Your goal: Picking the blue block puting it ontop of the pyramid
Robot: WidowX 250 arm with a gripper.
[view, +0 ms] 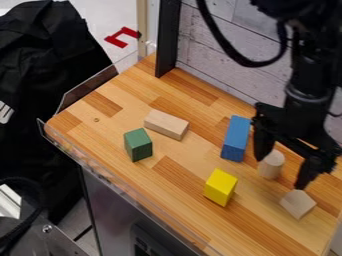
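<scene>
My gripper hangs over the right side of the wooden counter, its two fingers spread wide. The blue block, a long rectangular one, lies on the counter just left of the nearer finger. Close by the fingers stands a plain wooden cylinder; I cannot tell whether they touch it. A low pale wooden block rests below the right finger. I see no stacked pyramid; the blocks sit apart on the surface.
A yellow block stands in front of the blue one. Farther left are a green block and a natural wood block. A clear low edge guard runs along the counter's left side, and a black post rises at the back.
</scene>
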